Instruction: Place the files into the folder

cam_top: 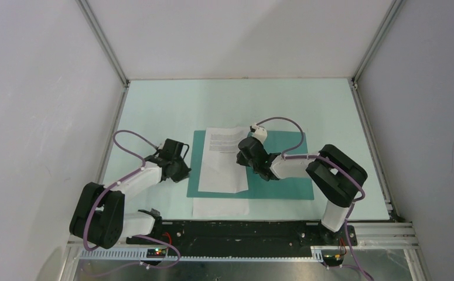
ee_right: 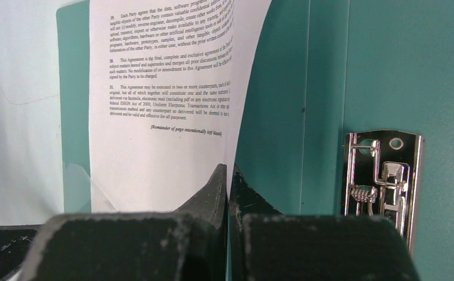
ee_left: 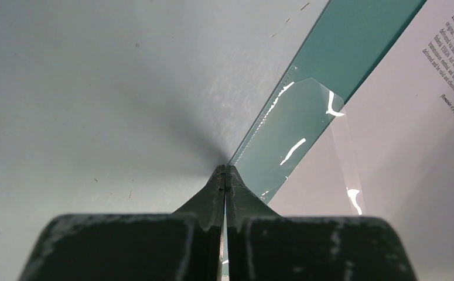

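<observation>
The teal folder [cam_top: 283,175] lies open and flat on the table. One printed white sheet [cam_top: 221,167] lies over its left half. My right gripper [cam_top: 246,153] is shut on that sheet's right edge; in the right wrist view the paper [ee_right: 166,88] runs into the closed fingertips [ee_right: 229,171] over the folder [ee_right: 283,105]. The folder's metal clip [ee_right: 382,181] is just to the right of them. My left gripper [cam_top: 184,163] is shut at the folder's left edge [ee_left: 359,35], and the edge runs into its tips [ee_left: 225,171]. A second white sheet [cam_top: 220,206] sticks out from under the folder's near edge.
A clear plastic corner pocket [ee_left: 306,129] sits on the folder's inner face beside the sheet [ee_left: 400,146]. White walls with metal frame posts [cam_top: 104,41] enclose the pale table [cam_top: 306,105]. The black base rail [cam_top: 242,231] runs along the near edge.
</observation>
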Available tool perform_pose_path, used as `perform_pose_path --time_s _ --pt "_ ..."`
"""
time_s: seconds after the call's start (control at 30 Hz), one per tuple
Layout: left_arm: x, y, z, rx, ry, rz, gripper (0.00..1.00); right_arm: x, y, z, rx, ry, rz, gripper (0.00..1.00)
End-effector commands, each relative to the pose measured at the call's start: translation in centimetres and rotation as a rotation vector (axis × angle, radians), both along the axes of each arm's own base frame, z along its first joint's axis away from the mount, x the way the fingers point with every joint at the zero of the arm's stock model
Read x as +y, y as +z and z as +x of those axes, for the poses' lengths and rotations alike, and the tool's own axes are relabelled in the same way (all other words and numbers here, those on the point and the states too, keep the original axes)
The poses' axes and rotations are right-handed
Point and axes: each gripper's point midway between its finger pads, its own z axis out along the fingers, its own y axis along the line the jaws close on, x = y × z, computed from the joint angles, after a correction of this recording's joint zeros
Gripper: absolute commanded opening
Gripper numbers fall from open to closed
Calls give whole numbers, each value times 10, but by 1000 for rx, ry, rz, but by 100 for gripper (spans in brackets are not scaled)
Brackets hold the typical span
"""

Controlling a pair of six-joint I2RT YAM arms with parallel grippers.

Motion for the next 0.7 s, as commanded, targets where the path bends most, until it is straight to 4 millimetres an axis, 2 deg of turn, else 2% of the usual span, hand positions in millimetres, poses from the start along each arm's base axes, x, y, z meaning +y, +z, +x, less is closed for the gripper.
perform_pose_path --time_s 0.0,0.13,0.3,0.47,0.67 --pt "9 -21 -30 119 -3 50 0 5 -3 1 -4 -35 33 0" --pt "8 -23 -31 125 -4 49 0 5 -8 -2 8 -39 42 0" --pt "7 -22 -32 126 -9 48 0 1 -6 5 -4 -52 50 0" --pt "7 -22 -31 126 -9 47 0 7 -1 9 -32 -34 73 0" --pt "6 -23 -32 129 -11 47 0 13 -4 3 -20 -23 80 0"
